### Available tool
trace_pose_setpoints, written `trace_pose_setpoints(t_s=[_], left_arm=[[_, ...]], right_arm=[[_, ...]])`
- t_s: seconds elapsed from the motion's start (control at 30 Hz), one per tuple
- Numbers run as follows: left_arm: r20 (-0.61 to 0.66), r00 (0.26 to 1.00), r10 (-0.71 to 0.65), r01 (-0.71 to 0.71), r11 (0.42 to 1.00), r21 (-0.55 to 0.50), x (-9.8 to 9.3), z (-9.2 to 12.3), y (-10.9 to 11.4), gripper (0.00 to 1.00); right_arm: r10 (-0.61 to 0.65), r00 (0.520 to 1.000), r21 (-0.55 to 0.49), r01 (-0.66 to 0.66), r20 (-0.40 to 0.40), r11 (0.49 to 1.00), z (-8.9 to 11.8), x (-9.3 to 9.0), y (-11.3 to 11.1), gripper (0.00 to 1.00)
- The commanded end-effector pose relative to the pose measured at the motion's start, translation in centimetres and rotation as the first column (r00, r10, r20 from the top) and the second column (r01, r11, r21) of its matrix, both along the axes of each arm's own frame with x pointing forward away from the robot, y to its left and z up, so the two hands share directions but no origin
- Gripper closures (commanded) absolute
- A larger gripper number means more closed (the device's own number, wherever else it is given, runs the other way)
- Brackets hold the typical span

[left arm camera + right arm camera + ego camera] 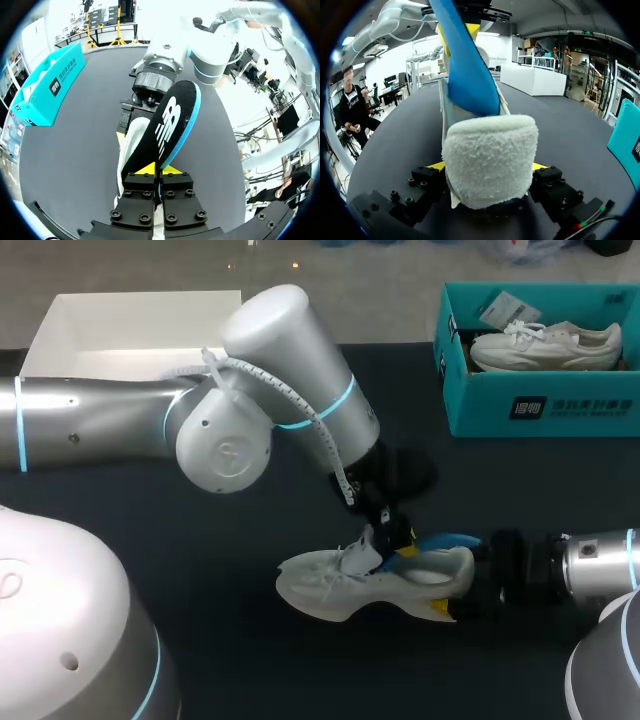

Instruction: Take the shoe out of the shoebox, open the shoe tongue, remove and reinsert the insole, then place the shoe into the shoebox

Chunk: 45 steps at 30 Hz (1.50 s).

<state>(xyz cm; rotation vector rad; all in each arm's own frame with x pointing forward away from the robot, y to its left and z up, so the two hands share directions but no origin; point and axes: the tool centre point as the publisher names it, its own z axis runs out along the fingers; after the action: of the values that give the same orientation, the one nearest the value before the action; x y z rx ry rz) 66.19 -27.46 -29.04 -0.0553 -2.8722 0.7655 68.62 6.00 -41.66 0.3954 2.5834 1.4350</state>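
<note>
Upper left and upper right of the head view, two boxes are seen: one white box (pixel 130 340) and one teal shoebox (pixel 540 405) holding a second shoe (pixel 545 348). Lower centre, one white shoe (pixel 330 590) is clamped at its heel by the right gripper (pixel 455 595). One insole (pixel 170 125), seemingly half out, is pinched in the left gripper (pixel 159 172).

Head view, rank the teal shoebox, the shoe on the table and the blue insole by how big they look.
Largest: teal shoebox.
Next: shoe on the table.
Smallest: blue insole, though only part of it shows outside the shoe.
</note>
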Motion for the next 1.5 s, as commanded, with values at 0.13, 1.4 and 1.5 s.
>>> trace_pose_setpoints(t_s=[0.13,1.4,1.5], left_arm=[[-0.054,0.998,-0.043,0.033,0.986,-0.165,-0.1,1.4,1.1,1.0],[-0.09,0.994,-0.068,0.058,0.993,-0.107,-1.0,2.8,0.4,1.0],[-0.117,0.991,-0.068,0.056,0.992,-0.11,-1.2,3.0,0.1,1.0]], right_arm=[[-0.003,1.0,-0.005,0.003,0.0,1.0,-0.2,0.0,0.1,1.0],[-0.003,1.0,-0.005,0.003,0.0,1.0,-0.2,0.0,0.1,1.0],[-0.003,1.0,-0.005,0.003,0.0,1.0,-0.2,0.0,0.1,1.0]])
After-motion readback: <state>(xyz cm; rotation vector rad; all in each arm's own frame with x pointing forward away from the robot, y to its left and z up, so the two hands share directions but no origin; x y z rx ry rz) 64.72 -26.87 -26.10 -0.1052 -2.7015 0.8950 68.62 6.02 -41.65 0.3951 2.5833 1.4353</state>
